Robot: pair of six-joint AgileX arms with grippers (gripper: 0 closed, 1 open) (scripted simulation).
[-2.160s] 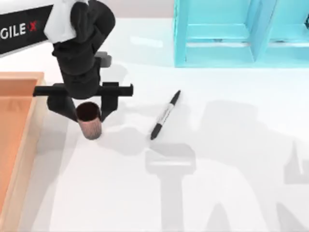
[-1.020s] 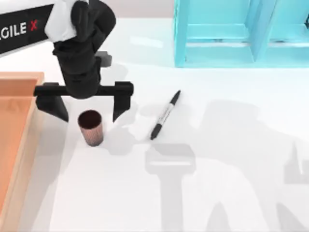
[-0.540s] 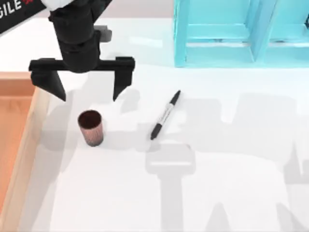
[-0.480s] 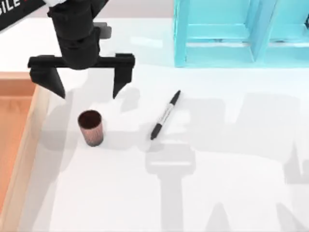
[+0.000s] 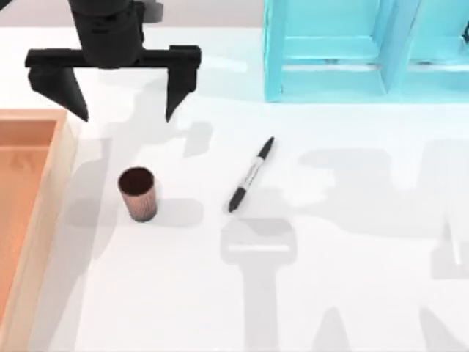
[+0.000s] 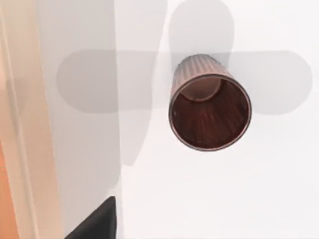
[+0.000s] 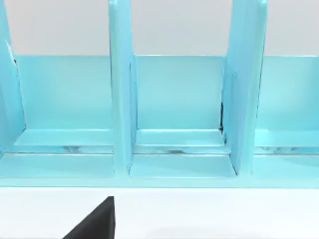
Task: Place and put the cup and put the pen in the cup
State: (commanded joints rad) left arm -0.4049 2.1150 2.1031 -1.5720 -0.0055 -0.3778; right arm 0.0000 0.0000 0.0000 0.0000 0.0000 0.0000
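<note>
The left gripper [image 5: 121, 103] is seen at the far left of the table in the top view, its two black fingers [image 5: 178, 84] spread wide apart with nothing held between them. It is set above and well apart from the cup [image 5: 137, 193], which is stood upright on the white table [image 5: 330, 293], mouth up, just beside the orange tray [image 5: 29, 220] at the table's left edge. In the left wrist view the cup [image 6: 209, 112] is looked into from above and its dark inside is shown. The pen [image 5: 250, 174] is laid flat on the table to the right of the cup, apart from it, at a slant. A turquoise rack [image 5: 352, 51] is placed along the far edge, and its upright dividers [image 7: 121, 89] are faced by the right wrist camera. The state of the right gripper cannot be told.
</note>
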